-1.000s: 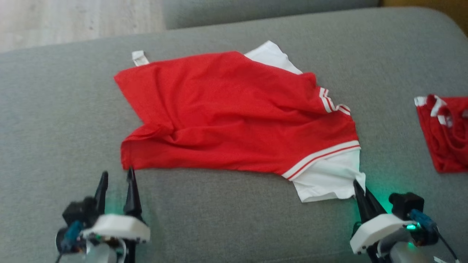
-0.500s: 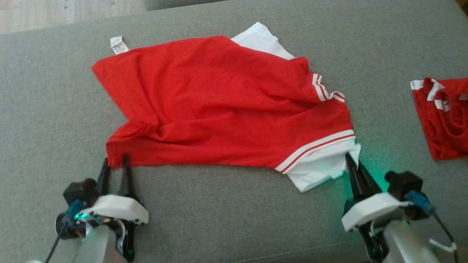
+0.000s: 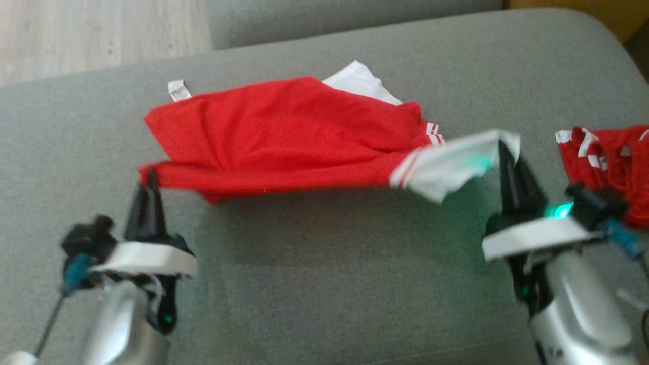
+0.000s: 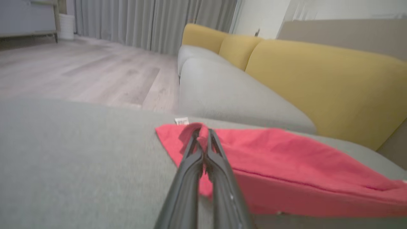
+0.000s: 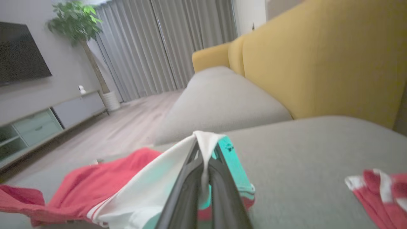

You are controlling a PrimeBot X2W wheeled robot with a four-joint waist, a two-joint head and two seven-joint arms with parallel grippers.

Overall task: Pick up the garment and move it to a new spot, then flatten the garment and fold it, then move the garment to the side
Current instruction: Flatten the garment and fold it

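Observation:
The garment [image 3: 284, 132] is a red shirt with white sleeves and striped trim, spread over the grey sofa cushion [image 3: 324, 284]. Its near edge hangs lifted between both arms, while the far part still lies on the cushion. My left gripper [image 3: 148, 175] is shut on the garment's red near-left corner [image 4: 194, 132]. My right gripper [image 3: 504, 147] is shut on the white sleeve [image 5: 165, 181] at the near right, and a green glow falls on the cloth there. A white label [image 3: 176, 89] sticks out at the far left.
A second red and white garment [image 3: 608, 162] lies crumpled at the right of the cushion, close to my right gripper. Yellow sofa backrests [image 4: 318, 79] rise to the right. Wood floor [image 3: 101, 35] lies beyond the cushion's far edge.
My left gripper closed on the red corner, having stood open beside it. Both grippers have risen, lifting the garment's near edge off the cushion. The head camera has also shifted.

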